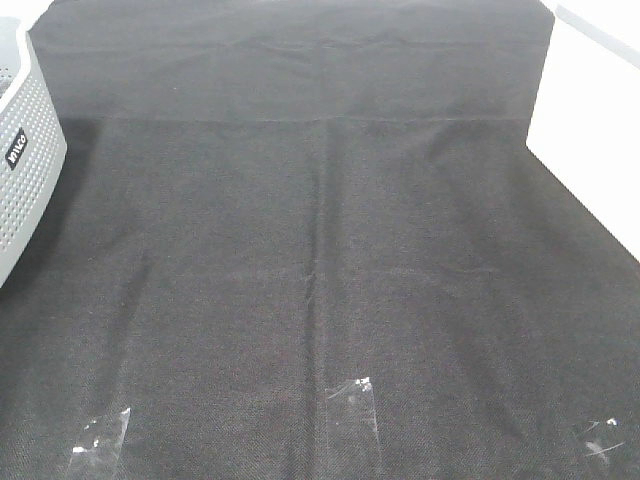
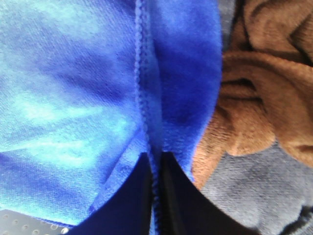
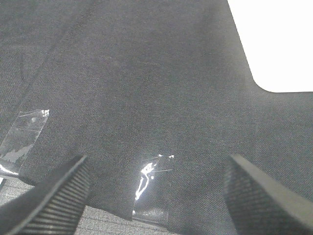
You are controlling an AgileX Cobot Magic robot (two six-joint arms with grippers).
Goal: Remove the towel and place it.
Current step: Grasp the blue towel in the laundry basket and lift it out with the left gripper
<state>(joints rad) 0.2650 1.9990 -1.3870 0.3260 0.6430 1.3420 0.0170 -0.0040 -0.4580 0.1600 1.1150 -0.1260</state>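
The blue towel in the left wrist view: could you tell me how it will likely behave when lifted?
Probably floppy: the blue towel lies in soft folds and its hem bunches between the fingers of the left gripper, so it should drape. Its plush pile looks grippy, unlikely to slip. It may drag the brown towel touching it.

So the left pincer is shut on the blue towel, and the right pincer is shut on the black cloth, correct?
Not quite. The left pincer is shut on the blue towel, but the right pincer is not shut on the black cloth. The right wrist view shows it open, fingers spread wide over the cloth and gripping nothing.
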